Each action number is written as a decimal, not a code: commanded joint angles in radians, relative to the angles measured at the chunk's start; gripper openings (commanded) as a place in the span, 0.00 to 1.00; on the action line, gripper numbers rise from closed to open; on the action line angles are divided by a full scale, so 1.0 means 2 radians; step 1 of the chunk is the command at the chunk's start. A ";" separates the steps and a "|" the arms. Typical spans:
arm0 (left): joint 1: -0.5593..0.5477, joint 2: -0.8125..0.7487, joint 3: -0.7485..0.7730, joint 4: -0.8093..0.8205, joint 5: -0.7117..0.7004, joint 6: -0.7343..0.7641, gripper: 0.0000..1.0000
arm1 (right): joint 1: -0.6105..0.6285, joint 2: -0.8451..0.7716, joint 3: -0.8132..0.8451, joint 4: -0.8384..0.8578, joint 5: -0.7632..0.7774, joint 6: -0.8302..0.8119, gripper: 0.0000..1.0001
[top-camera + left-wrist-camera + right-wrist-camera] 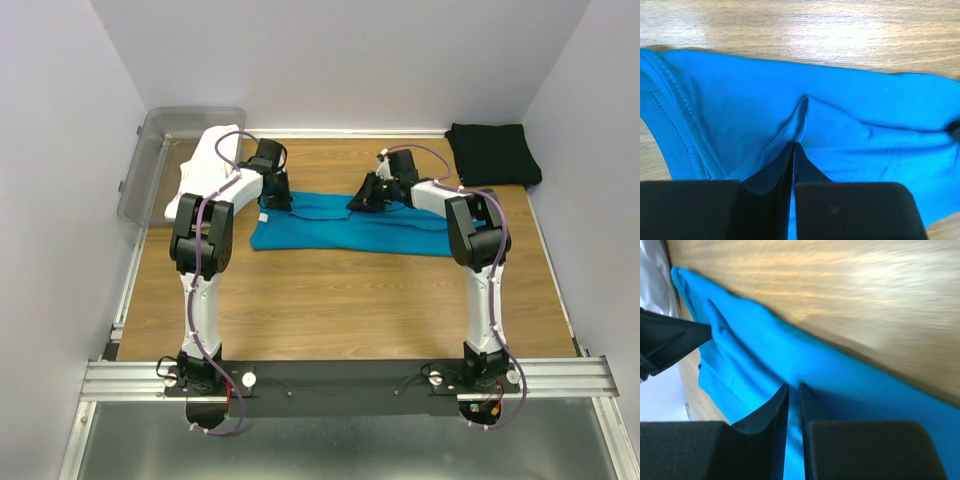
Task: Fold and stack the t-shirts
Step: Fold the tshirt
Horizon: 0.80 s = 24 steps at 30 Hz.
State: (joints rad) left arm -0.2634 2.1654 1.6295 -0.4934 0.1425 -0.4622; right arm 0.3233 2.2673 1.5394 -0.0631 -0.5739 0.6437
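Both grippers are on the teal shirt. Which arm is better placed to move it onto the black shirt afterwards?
Likely the right: the black shirt lies in the far right corner, nearer the right gripper, which is pinching the teal shirt.

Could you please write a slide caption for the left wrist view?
Left gripper shut on a pinched ridge of the teal shirt, which lies on the wooden table.
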 commanded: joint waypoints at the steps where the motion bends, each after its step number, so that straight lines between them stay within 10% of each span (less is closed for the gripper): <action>1: 0.001 0.003 -0.006 -0.011 -0.001 0.006 0.13 | -0.022 -0.026 -0.012 -0.004 -0.004 -0.032 0.22; 9: 0.000 -0.126 -0.042 -0.013 -0.014 0.009 0.35 | -0.026 -0.171 -0.097 -0.060 0.048 -0.102 0.28; 24: -0.030 -0.255 -0.262 0.018 -0.067 -0.007 0.26 | -0.038 -0.271 -0.214 -0.141 0.239 -0.142 0.28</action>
State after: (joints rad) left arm -0.3111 1.6711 1.1534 -0.4648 0.0490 -0.4591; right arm 0.2638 1.7336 1.1126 -0.2951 -0.2348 0.3908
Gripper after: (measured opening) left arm 0.267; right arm 0.277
